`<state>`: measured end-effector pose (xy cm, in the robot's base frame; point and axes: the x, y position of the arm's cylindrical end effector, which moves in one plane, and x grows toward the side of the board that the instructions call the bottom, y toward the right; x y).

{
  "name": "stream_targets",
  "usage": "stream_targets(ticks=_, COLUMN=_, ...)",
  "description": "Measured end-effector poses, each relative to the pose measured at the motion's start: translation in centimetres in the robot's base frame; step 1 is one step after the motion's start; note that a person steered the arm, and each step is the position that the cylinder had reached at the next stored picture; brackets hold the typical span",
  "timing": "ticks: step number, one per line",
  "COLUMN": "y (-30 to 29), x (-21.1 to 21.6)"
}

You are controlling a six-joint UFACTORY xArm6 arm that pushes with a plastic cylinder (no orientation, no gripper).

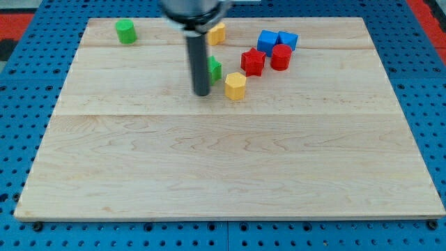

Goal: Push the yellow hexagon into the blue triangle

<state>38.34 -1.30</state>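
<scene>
Rod first: our dark rod (201, 59) comes down from the top centre of the frame, and my tip (202, 93) rests on the wooden board (223, 174) in its upper middle part. We carry no claw at all, only this straight rod, so nothing opens, closes or grips.

The yellow hexagon (235, 86) lies just to the right of my tip, close beside it with a narrow strip of bare wood between; we cannot tell that they touch. A green block (215, 68) peeks out from behind the rod, just above the tip and to its right, its shape partly hidden.

Further toward the upper right we see a red star-like block (253, 61), a red cylinder (281, 56) and two blue blocks, one (267, 41) beside the other (287, 39); which of them is the triangle we cannot make out. Another yellow block (217, 33) sits near the top edge, right of the rod. A green cylinder (125, 31) stands alone in the upper left.
</scene>
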Motion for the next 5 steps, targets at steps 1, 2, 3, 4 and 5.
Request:
stream_targets(ticks=1, y=9.8, x=-0.3)
stream_targets(ticks=2, y=14.0, x=-0.8)
stream_targets(ticks=3, y=13.7, x=6.3)
stream_targets(ticks=4, y=17.0, x=4.5)
stream_targets(ticks=5, y=16.9, x=0.8)
